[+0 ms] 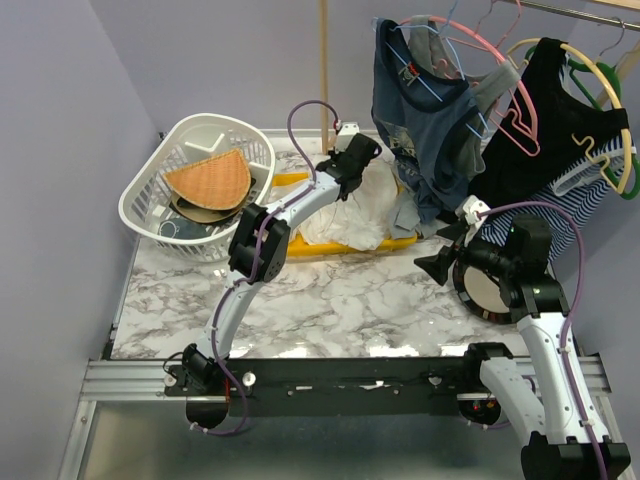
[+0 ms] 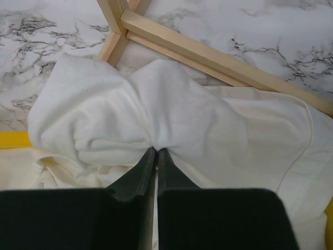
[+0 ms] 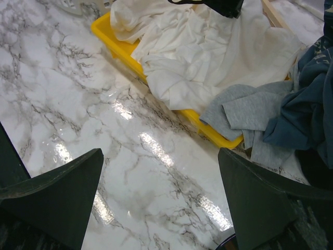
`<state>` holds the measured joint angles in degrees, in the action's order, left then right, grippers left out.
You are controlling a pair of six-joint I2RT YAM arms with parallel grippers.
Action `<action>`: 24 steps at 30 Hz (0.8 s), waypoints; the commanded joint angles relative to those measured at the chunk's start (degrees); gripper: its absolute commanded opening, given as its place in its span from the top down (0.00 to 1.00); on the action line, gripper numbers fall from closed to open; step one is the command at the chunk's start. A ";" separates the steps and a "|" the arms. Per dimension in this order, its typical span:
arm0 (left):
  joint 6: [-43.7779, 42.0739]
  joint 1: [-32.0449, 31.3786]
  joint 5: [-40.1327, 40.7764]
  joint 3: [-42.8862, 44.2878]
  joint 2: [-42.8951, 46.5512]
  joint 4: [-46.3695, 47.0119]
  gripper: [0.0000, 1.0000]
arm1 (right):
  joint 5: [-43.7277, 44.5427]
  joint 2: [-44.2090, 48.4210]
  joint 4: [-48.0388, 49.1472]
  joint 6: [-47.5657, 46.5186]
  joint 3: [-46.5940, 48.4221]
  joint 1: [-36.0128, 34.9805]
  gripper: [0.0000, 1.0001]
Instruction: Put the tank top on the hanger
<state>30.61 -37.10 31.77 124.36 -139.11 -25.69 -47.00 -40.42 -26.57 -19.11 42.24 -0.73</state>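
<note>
The off-white tank top (image 1: 345, 222) lies crumpled in the yellow tray (image 1: 300, 251) at the back middle of the table. My left gripper (image 1: 362, 165) reaches over the tray and is shut on a bunched fold of the tank top (image 2: 156, 104); the fingertips (image 2: 147, 156) pinch the cloth. My right gripper (image 1: 437, 262) hovers open and empty over bare marble to the right of the tray; its wrist view shows the tank top (image 3: 203, 57) and the tray (image 3: 218, 136) ahead. The slim pink hanger (image 1: 517, 125) hangs on the rack at the back right, among the clothes.
A white laundry basket (image 1: 150, 200) with woven pieces stands at the back left. A blue-grey shirt (image 1: 420, 130), a black top (image 1: 550, 130), a thick pink hanger (image 1: 470, 42) and a yellow hanger (image 1: 612, 90) hang at the back right. A wooden frame (image 2: 218, 57) lies behind the tray. Grey cloth (image 3: 244, 112) drapes over the tray's right end.
</note>
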 commanded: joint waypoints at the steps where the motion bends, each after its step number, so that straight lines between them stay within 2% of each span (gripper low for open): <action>1: -2.66 0.54 -0.13 -3.58 2.08 5.56 1.00 | -0.46 0.61 0.29 -0.13 -0.31 0.12 0.00; 5: -4.33 0.54 -1.79 -12.79 10.84 10.48 1.00 | -0.37 0.70 0.20 -0.05 -0.23 0.12 0.00; 11: -8.54 0.28 -6.44 -19.93 23.52 15.23 1.00 | -0.11 0.79 0.20 -0.13 -0.14 0.20 0.00; 18: -10.31 -0.16 -12.42 -18.19 36.43 16.11 1.00 | 0.16 0.87 0.20 -0.22 -0.31 0.12 0.00; 24: -10.57 -0.86 -15.68 -10.72 40.93 14.80 1.00 | 0.42 0.79 0.20 -0.31 -0.40 0.20 0.00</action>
<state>21.10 -37.26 20.27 108.31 -101.38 -12.43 -46.98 -40.05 -26.57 -19.11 42.24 -0.73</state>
